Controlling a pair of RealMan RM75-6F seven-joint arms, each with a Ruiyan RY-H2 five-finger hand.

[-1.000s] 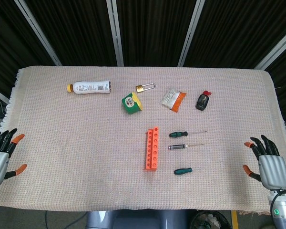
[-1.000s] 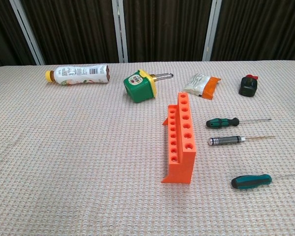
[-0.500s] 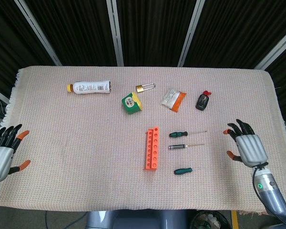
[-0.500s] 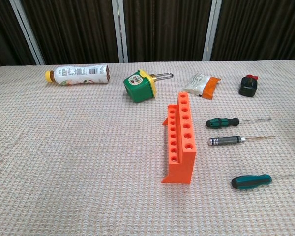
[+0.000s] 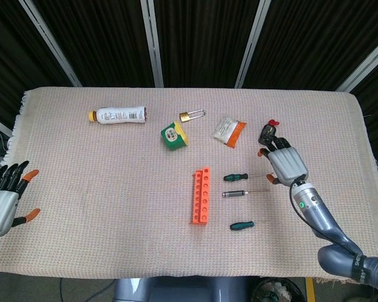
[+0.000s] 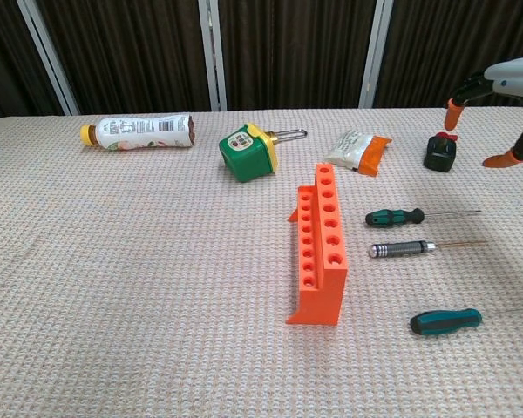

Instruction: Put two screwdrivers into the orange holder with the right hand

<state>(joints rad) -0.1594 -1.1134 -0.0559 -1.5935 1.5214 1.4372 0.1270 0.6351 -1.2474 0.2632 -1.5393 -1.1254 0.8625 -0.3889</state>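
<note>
The orange holder (image 5: 201, 195) (image 6: 321, 246) stands mid-table with its holes empty. Right of it lie three screwdrivers: a green-handled one (image 5: 237, 177) (image 6: 396, 215), a silver-handled one (image 5: 234, 194) (image 6: 402, 248) and a shorter teal-handled one (image 5: 242, 225) (image 6: 445, 321). My right hand (image 5: 285, 163) (image 6: 506, 91) hovers over the tips of the upper two shafts, fingers spread, holding nothing. My left hand (image 5: 4, 201) hovers open at the table's left edge, seen only in the head view.
Along the back lie a white bottle (image 5: 118, 115), a brass padlock (image 5: 190, 115), a green and yellow tape measure (image 5: 174, 136), an orange and white packet (image 5: 229, 131) and a small black bottle with a red cap (image 5: 267, 133), just beyond my right hand.
My right hand has swept in from the table's right front edge toward the screwdriver tips and now shows in the chest view. The left hand has barely shifted.
</note>
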